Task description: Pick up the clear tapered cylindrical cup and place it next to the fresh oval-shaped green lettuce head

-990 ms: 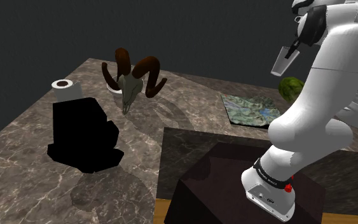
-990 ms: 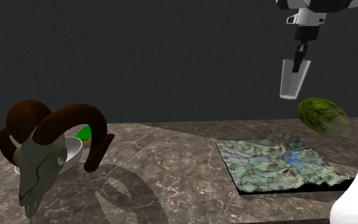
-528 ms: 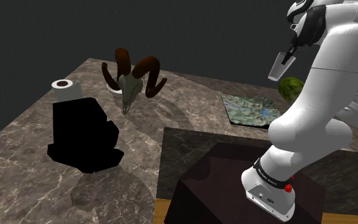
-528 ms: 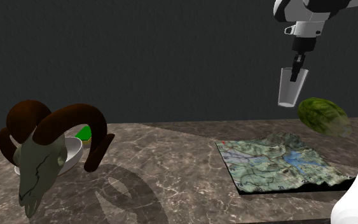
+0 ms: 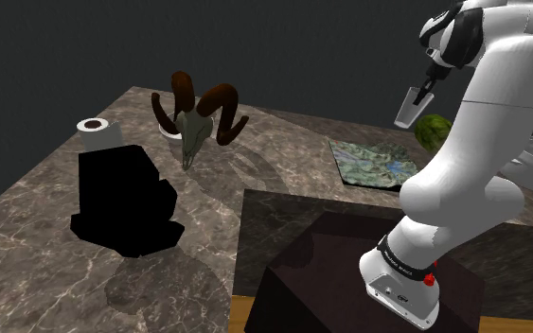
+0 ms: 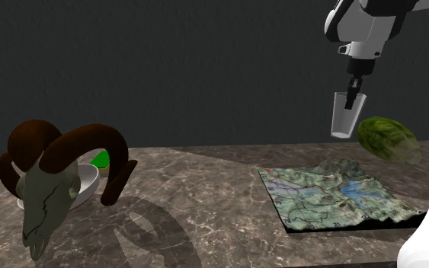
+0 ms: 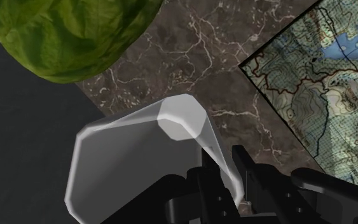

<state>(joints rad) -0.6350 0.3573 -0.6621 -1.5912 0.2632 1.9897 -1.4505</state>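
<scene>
While the gripper (image 6: 351, 95) hangs in the air over the far part of the counter (image 5: 56, 255), its jaws stand almost together, clamped on the rim wall of the clear tapered cup (image 6: 346, 118). In the wrist view the two black fingers (image 7: 212, 168) pinch the cup's wall between them with only a narrow gap, and the cup's narrow closed base points away from the hand towards the counter below. In the second exterior view the cup hangs rim up and slightly tilted, clear of the counter and touching nothing but the fingers. The green lettuce head (image 6: 388, 139) lies at the counter's far edge; in the wrist view part of it reaches out past that edge. The cup is raised near the lettuce, on the second exterior view's left of it and higher. A relief map (image 6: 334, 194) lies flat on the counter just on the near side of the lettuce. A horned ram skull (image 5: 198, 118) sits well apart along the far edge, with a white bowl (image 6: 87, 183) behind it. A paper roll (image 5: 98, 132) and a black block (image 5: 122, 203) occupy the counter's edge at the shoulder view's left.
</scene>
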